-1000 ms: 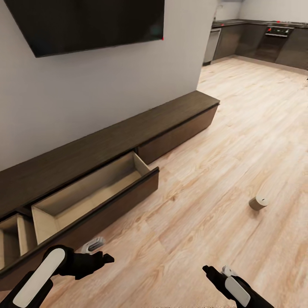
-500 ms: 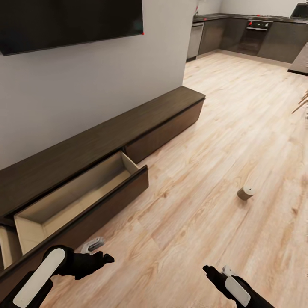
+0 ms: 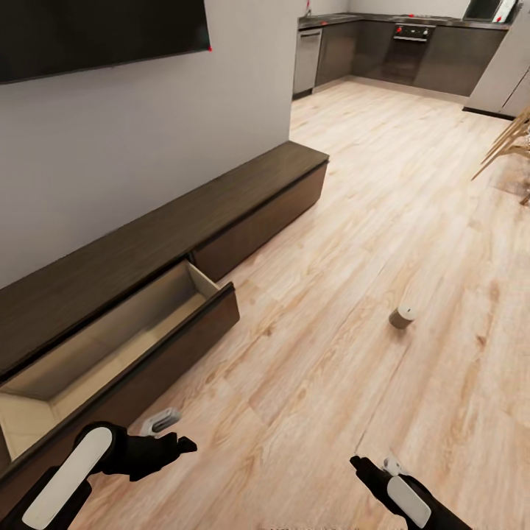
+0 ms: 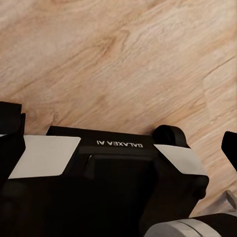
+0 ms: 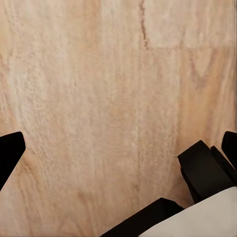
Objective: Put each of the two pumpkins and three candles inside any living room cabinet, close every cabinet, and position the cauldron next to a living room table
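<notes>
One candle (image 3: 402,316), a short beige-grey cylinder, stands upright on the wood floor ahead and to the right, well beyond both arms. The cabinet (image 3: 243,195), long, low and dark brown, runs along the wall on the left. One of its drawers (image 3: 110,346) stands pulled out, and nothing shows on the part of its pale inside that I see. My left gripper (image 3: 180,444) hovers low over the floor just in front of that drawer, open and holding nothing. My right gripper (image 3: 358,464) is open and empty too, with its fingertips (image 5: 10,153) wide apart over bare floor.
A dark TV (image 3: 96,37) hangs on the wall above the cabinet. Grey kitchen cupboards and an oven (image 3: 412,37) line the far end. Thin wooden legs (image 3: 508,147) stick in at the right edge. My own base (image 4: 118,163) fills the lower half of the left wrist view.
The whole view has swung to the right, so cabinet and candle have slid left in the picture and a second open drawer at far left has dropped out. Both arms keep their pose.
</notes>
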